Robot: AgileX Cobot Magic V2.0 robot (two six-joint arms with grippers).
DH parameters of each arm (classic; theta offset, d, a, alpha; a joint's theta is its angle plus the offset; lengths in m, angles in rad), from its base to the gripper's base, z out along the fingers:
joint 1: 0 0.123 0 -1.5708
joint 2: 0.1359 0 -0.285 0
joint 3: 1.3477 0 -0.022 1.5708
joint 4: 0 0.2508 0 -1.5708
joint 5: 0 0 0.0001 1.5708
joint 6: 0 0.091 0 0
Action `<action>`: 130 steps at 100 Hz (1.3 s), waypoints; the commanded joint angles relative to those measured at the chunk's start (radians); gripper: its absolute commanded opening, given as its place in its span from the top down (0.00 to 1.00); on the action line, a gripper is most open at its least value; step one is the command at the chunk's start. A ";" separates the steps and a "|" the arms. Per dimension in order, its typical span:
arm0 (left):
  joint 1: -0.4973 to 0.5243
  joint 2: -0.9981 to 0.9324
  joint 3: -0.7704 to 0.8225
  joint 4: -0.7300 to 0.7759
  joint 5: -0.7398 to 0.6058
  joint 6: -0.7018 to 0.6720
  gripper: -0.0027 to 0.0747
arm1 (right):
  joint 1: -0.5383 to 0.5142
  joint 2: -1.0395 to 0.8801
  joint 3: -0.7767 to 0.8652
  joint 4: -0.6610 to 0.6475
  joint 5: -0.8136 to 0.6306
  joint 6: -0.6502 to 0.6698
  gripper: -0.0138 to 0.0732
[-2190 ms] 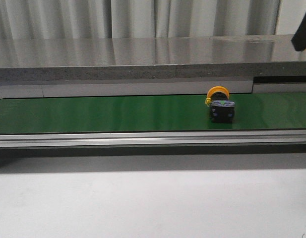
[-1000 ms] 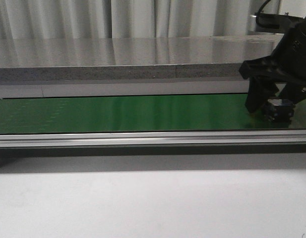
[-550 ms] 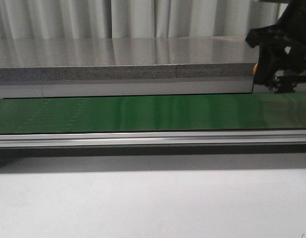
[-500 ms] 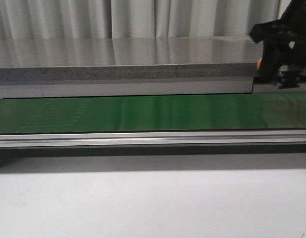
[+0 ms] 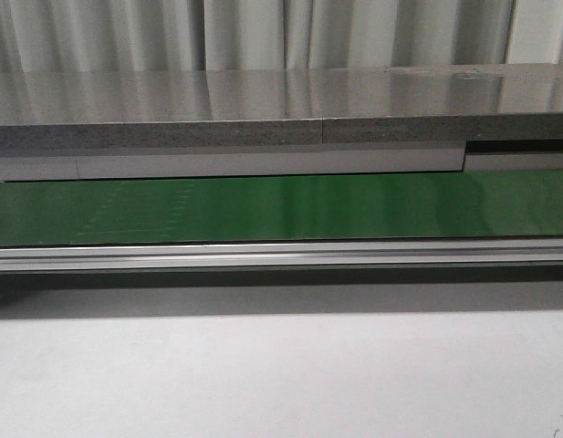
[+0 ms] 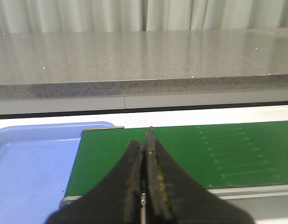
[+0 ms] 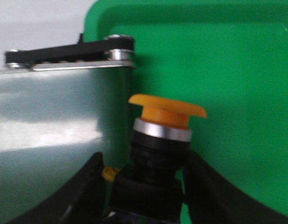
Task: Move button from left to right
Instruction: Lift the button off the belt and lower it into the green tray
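The button (image 7: 158,142), with a yellow-orange head and a black body, shows only in the right wrist view. My right gripper (image 7: 144,173) is shut on its black body, one finger on each side. It is held over the edge where the belt end (image 7: 64,121) meets a green tray (image 7: 237,70). My left gripper (image 6: 146,140) is shut and empty over the left end of the green belt (image 6: 190,149). In the front view the belt (image 5: 281,208) is bare, and neither gripper nor the button shows there.
A blue tray (image 6: 31,163) lies beside the belt's left end. A grey stone counter (image 5: 263,109) runs behind the belt, and an aluminium rail (image 5: 281,254) runs along its front. A white tabletop (image 5: 281,374) lies nearer.
The button rode the belt to the right. My right gripper came down over it, shut on it, lifted it and carried it out of the front view to the right.
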 commanded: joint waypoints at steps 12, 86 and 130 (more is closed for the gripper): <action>-0.011 0.006 -0.024 -0.011 -0.078 0.000 0.99 | -0.065 0.035 -0.035 -0.007 -0.060 -0.041 0.64; -0.011 0.006 -0.023 -0.011 -0.077 0.000 0.99 | -0.067 0.195 -0.035 0.005 -0.062 -0.043 0.47; -0.011 0.006 -0.023 -0.011 -0.077 0.000 0.99 | -0.067 0.181 -0.035 0.005 -0.069 -0.042 0.29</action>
